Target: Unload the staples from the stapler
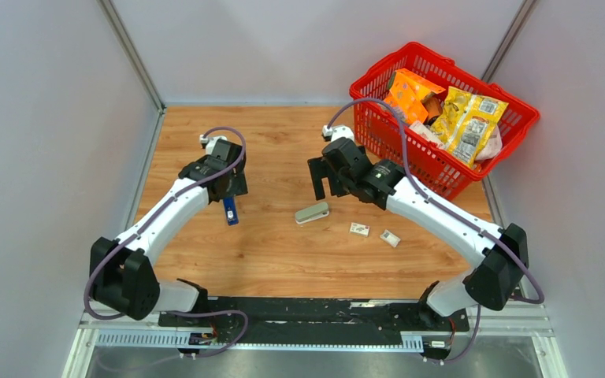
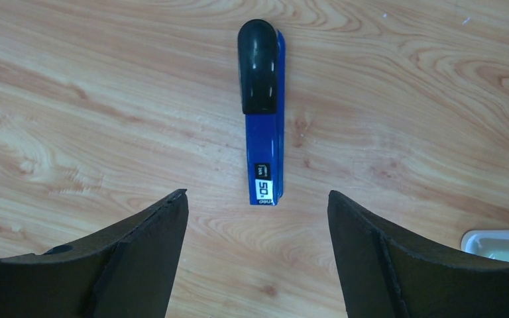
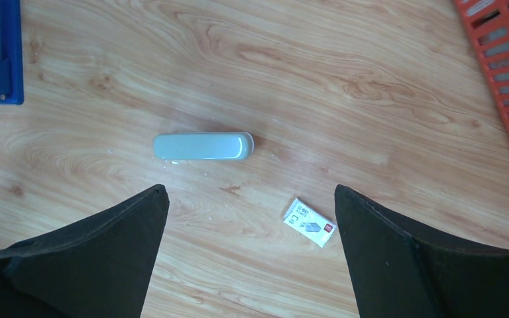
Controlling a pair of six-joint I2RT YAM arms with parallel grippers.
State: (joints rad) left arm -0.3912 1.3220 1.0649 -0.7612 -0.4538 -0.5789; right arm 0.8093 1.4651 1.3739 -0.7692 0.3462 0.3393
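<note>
The blue stapler with a black rounded cap [image 2: 264, 119] lies flat on the wooden table [image 1: 283, 142], left of centre in my overhead view. On the left wrist camera it runs lengthwise up the middle of the frame, black end at the top. Its labelled end reaches down level with the fingertips.

My left gripper [image 2: 257, 193] hangs over that end with its jaws wide apart, one finger either side of the stapler. It holds nothing and touches nothing.

My right gripper [image 3: 250, 189] is spread even wider and is also empty. It hangs above a pale grey-green rounded oblong case [image 3: 203, 146] at mid-frame, with a small white printed box [image 3: 309, 222] lower right of it. A red plastic basket of snack packets [image 1: 410, 150] sits at the upper right of the overhead view.
</note>
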